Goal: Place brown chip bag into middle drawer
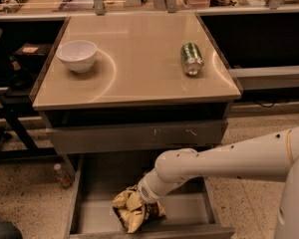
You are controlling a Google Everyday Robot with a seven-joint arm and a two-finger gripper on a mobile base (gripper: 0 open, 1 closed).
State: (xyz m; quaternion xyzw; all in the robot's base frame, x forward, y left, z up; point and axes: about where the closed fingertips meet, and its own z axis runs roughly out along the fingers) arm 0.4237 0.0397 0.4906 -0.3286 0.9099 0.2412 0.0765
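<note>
The brown chip bag [133, 210], crinkly dark brown and pale yellow, is inside the open middle drawer [89, 203], a wide grey metal drawer pulled out below the cabinet top. It is near the drawer's front wall. My gripper [143, 203] reaches down into the drawer from the right at the end of the white arm [224, 161]. It is right at the bag's upper right side. The bag and the wrist hide the gripper's tips.
A white bowl [77, 55] stands at the left of the beige cabinet top [134, 78] and a green can [192, 58] lies at its right. The shut drawer front with pale scratch marks [139, 136] is above the open drawer. A small bottle [60, 174] stands on the floor at the left.
</note>
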